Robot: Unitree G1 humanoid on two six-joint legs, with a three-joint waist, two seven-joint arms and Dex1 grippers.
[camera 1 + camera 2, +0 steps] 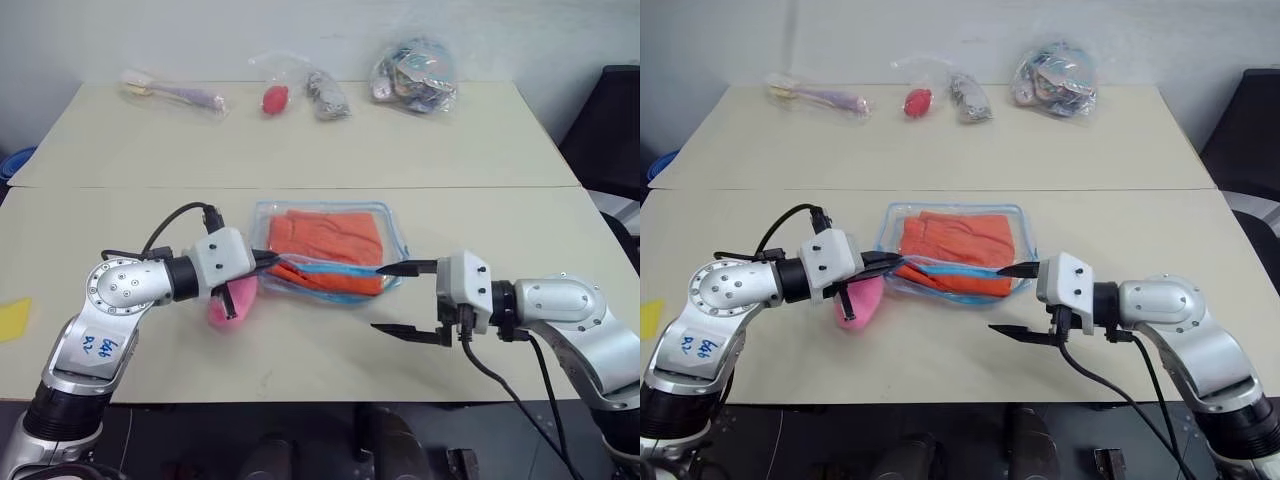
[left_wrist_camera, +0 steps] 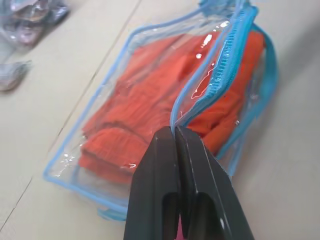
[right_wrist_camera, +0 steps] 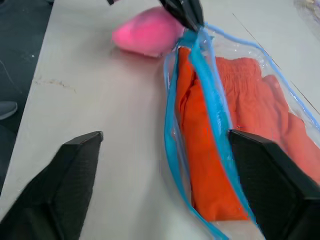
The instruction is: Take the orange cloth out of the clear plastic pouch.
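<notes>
Lying inside clear plastic pouch [image 1: 325,252], orange cloth [image 1: 328,245] between left claw [image 1: 272,262] pinching its zip edge and wide-spread right claw [image 1: 408,300].

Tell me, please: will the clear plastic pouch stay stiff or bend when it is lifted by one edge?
The clear plastic pouch probably bends: its blue edging already curves where the left gripper pinches it. The glossy film may be slippery. The orange cloth inside likely makes it sag.

We see pink plush toy [image 1: 232,298] on beige surface [image 1: 120,230]. Well beyond toy, along surface's far edge: bagged utensil [image 1: 175,94], red item in clear bag [image 1: 275,98], patterned bundle [image 1: 327,95], stuffed clear bag [image 1: 415,76].
</notes>
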